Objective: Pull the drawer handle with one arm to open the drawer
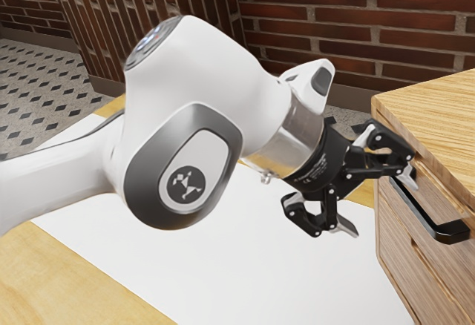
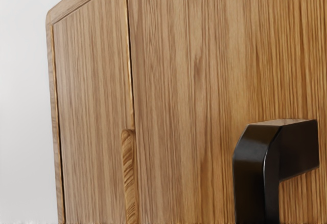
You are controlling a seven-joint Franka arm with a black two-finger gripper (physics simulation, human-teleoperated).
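White arm [image 1: 200, 117] reaches level toward the exterior view's right, its black tool [image 1: 367, 188] spread apart just beside the upper end of the black handle [image 1: 434, 221] on the wooden drawer [image 1: 404, 225].

Exterior camera beside the arm [image 1: 185, 169], wrist camera close to drawer front [image 2: 204, 55]; handle [image 2: 255, 173] in both.

The wooden table [image 1: 44, 288] bears a white mat [image 1: 223, 266], with a wooden drawer cabinet [image 1: 438, 110] at the exterior view's right.
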